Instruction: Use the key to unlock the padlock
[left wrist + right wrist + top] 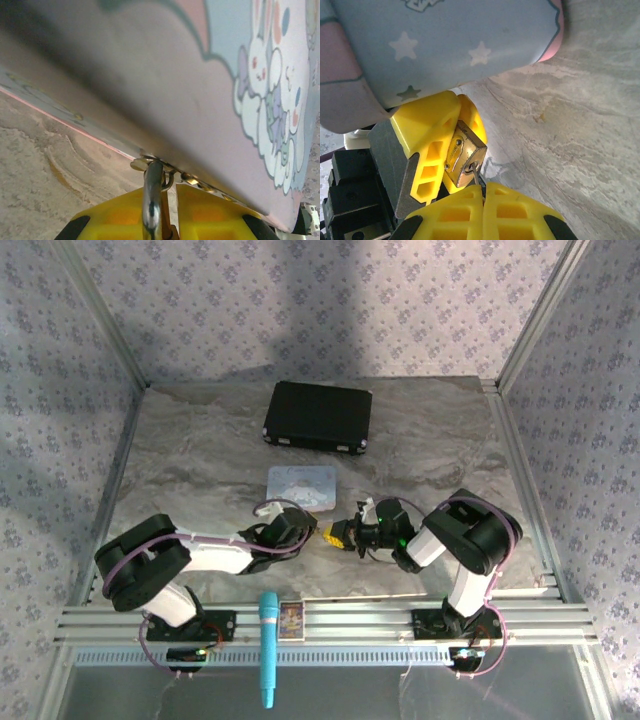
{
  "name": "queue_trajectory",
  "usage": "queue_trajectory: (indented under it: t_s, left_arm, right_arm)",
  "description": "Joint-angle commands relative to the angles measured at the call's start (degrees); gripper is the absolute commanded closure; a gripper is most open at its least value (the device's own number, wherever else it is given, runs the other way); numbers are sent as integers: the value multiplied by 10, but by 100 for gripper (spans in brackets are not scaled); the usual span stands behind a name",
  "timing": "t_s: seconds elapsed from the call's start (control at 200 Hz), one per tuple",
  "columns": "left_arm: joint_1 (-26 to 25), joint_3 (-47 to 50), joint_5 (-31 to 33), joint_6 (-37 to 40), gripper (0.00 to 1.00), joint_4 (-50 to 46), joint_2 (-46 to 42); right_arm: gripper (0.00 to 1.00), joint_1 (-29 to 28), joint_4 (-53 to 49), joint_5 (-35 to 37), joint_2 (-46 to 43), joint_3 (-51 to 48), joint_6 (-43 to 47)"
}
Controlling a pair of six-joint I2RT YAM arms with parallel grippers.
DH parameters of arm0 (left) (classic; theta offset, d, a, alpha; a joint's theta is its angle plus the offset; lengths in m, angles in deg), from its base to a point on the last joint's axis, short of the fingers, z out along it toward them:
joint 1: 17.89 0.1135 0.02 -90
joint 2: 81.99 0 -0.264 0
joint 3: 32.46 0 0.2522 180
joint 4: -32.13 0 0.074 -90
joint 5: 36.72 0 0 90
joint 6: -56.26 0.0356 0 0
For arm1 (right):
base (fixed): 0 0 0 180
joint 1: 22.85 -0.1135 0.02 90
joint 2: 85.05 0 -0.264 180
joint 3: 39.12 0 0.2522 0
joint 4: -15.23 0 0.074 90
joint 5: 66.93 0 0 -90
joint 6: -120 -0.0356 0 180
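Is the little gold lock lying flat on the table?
No, the left gripper holds the padlock up between its yellow fingers.

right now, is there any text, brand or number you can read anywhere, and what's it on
Nothing can be read with confidence.
Padlock: faint marks on its brass face, too blurred to read.
Pastel tin: white lettering cut off at the picture's top edge, unreadable; otherwise just stars and cartoon art.
Small picture card: print too small to read.
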State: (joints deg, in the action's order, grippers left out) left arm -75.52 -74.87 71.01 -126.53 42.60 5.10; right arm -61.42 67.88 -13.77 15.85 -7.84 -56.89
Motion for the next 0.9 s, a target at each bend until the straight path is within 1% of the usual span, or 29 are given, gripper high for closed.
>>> queue_trajectory:
  t_s: [0.0, 0.18, 0.4, 0.685, 0.895]
  left_arm:
    - [-4, -4, -34, -52, 99, 53, -9]
    - [1, -6, -39, -66, 99, 62, -8]
    - [2, -9, -51, -77, 99, 90, 3]
    - [5, -16, -56, -77, 99, 79, -9]
    - [5, -18, -76, -66, 100, 86, -29]
  right_arm:
    - [100, -10, 45, 10, 11, 7, -11]
    - [100, -7, 81, 21, 23, 0, -20]
    - [100, -18, 120, 28, 26, 12, -29]
    - [100, -6, 133, 10, 41, 14, -32]
    - [100, 23, 132, -20, 54, 34, -30]
